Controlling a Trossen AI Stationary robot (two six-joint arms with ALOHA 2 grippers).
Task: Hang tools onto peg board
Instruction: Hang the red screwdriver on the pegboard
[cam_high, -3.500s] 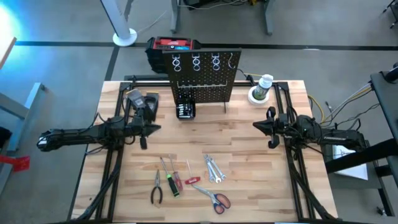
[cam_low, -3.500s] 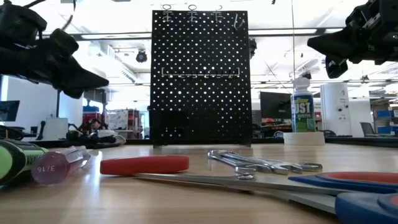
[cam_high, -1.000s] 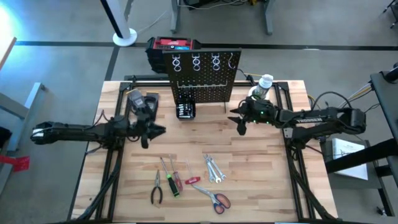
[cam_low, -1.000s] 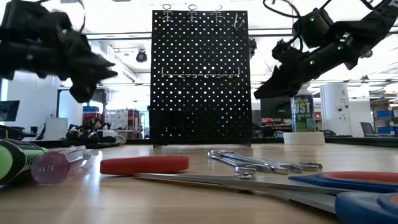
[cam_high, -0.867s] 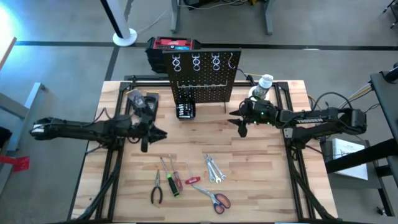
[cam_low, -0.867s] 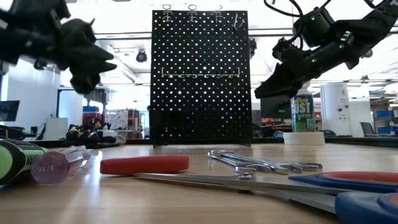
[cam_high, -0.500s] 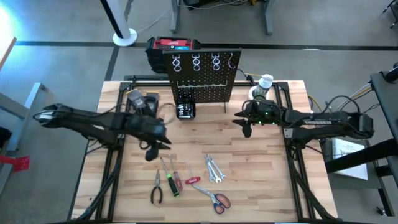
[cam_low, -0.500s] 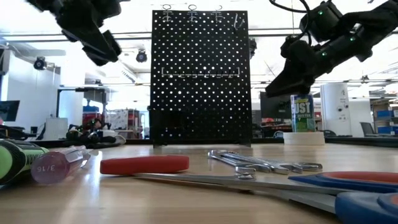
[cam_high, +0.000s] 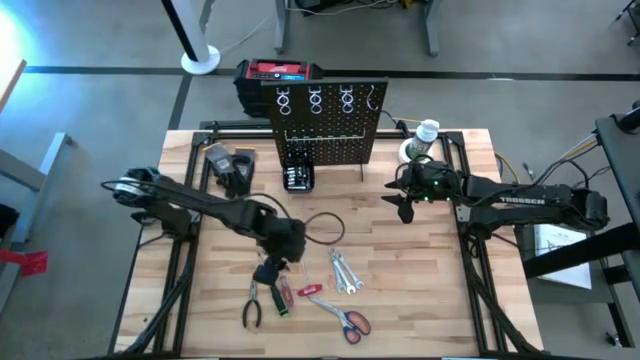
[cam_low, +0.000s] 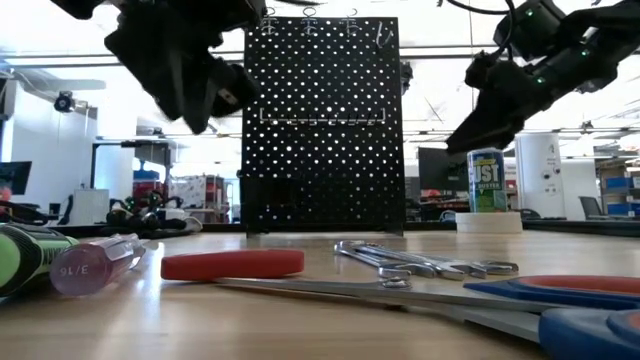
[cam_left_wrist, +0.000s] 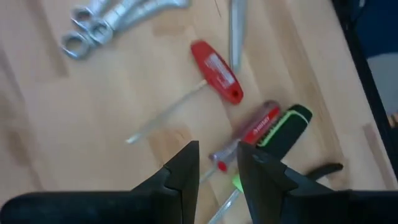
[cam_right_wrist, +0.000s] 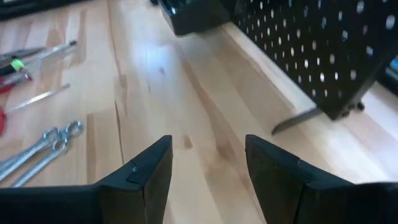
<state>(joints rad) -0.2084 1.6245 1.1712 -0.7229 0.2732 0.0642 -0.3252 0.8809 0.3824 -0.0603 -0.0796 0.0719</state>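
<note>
Since the previous frames, my left arm is reaching in from the table's left side toward the middle, and my left gripper (cam_high: 268, 272) is now hanging over the row of tools, its fingers (cam_left_wrist: 184, 171) standing partly apart with nothing between them. My right gripper (cam_high: 404, 210) is drawing back toward the right side of the table, hovering near the peg board's right foot; its fingers (cam_right_wrist: 152, 168) are spread wide and holding nothing.

I am noting the peg board (cam_high: 330, 125): an upright black perforated panel at the back centre of the table, white ring holders (cam_high: 315, 98) along its top.

Tools are lying flat on the wood in front of it, none hung yet:
- black-handled pliers (cam_high: 252, 306), far left of the row;
- green-handled screwdriver (cam_left_wrist: 283, 127) and red-handled screwdriver (cam_left_wrist: 252, 134), side by side, just beside my left gripper;
- small red tool (cam_left_wrist: 216, 71) with a thin shaft;
- silver wrenches (cam_high: 344, 272), bunched together;
- blue-and-orange-handled scissors (cam_high: 348, 320), nearest the front edge.

Readable writing: a clear handle end in the low view is showing "16" (cam_low: 76, 270); the bottle (cam_low: 487, 180) at the back right is showing "UST" on its label. Printing on the red handles is too blurred to read.
</note>
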